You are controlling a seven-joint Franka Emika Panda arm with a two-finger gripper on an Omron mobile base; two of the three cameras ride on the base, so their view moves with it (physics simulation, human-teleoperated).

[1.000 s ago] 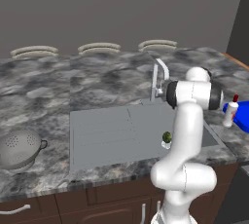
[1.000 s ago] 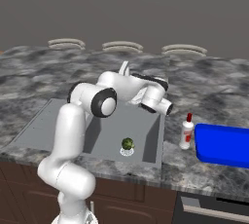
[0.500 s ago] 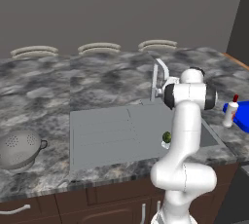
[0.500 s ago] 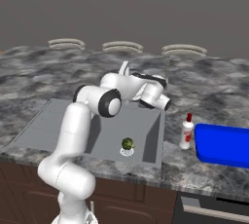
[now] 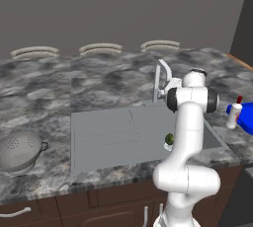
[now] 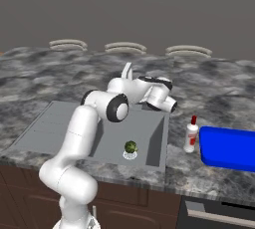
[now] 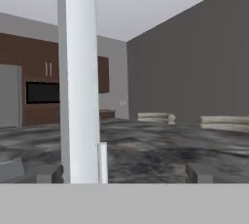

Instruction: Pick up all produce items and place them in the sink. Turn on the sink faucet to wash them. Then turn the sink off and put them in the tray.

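**Broccoli in the basin, open gripper up at the faucet**

While the small broccoli floret [image 6: 130, 147] sits low in the basin of the grey sink [image 6: 60, 123], right on the round white drain, the arm reaches across the basin toward the back of the counter. In the left base view the floret [image 5: 169, 138] shows just beside the arm's white forearm, at the right end of the sink [image 5: 108, 132], whose ribbed drainboard spreads to the left.

The gripper [image 7: 125, 172] stands wide open and holds nothing: in the hand view its two dark finger tips [image 7: 48, 173] rise far apart at the bottom, and the pale upright stem of the sink faucet [image 7: 80, 82] stands between them, closer to the left tip. Whether either tip touches the stem cannot be told. In the left base view the faucet [image 5: 160, 78] rises behind the sink at its back edge, its curved spout close against the arm's wrist. In the right base view the hand is near the base of the faucet [image 6: 127, 70], of which only a pale sliver shows above the arm.

On the marbled counter [image 6: 219, 88], the blue tray [image 6: 228, 147] lies to the right of the sink, well apart from the floret. A white bottle with a red cap [image 6: 191, 134] stands upright just beside the tray's left edge. A grey perforated colander [image 5: 20, 151] rests on the counter at the far left of the left base view
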